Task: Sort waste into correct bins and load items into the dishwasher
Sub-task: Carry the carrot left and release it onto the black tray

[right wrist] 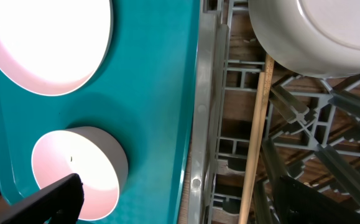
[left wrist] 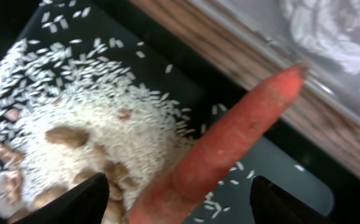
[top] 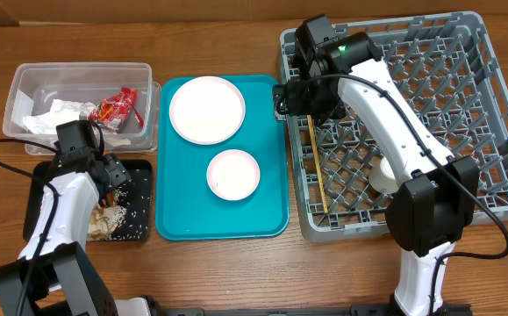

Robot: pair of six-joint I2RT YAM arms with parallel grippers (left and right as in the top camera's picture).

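Left wrist view: carrot piece (left wrist: pixel 229 143) is lying across rice scraps (left wrist: pixel 74 124) in black tray (left wrist: pixel 279 180), pointing 1 o'clock.
Left gripper (left wrist: pixel 180 183): jaws standing apart, flanking it.
Right gripper (right wrist: pixel 180 183): gaping wide at 9 o'clock rim of dish rack (right wrist: pixel 207 124).

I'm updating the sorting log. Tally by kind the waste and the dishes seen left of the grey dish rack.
Crumpled white paper napkin: 1
Small red crinkly wrapper: 1
Orange carrot piece: 1
Pile of beige rice scraps: 1
Round white plate: 1
Round white bowl: 1
Total: 6
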